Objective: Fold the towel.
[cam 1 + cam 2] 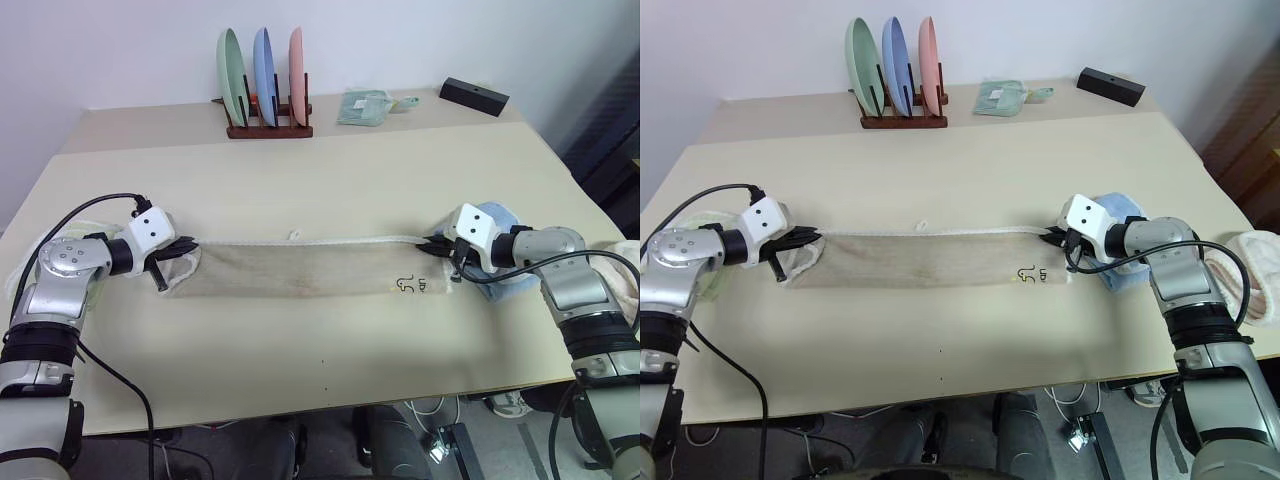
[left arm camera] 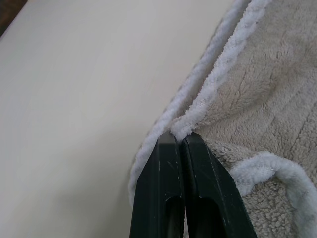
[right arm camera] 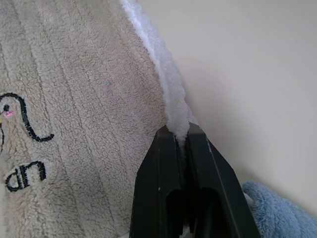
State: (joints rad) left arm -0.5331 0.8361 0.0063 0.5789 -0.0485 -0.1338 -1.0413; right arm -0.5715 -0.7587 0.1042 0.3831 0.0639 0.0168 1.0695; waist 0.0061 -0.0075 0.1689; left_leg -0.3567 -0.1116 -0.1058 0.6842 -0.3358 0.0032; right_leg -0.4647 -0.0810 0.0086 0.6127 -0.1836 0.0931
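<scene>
Left gripper [image 1: 183,252] pinches the white corded edge of the beige towel [image 1: 300,268] at its left end, fingers [image 2: 168,188] pressed together on the cord. Right gripper [image 1: 437,246] clamps the same edging at the right end — its fingers [image 3: 168,183] closed on the cord just beside the dark printed mark [image 1: 411,285]. Between them the towel lies as a long narrow strip across the middle of the table [image 1: 330,170]. A light blue cloth [image 1: 500,218] sits under the right wrist — a plate rack [image 1: 268,122] stands at the upper centre.
</scene>
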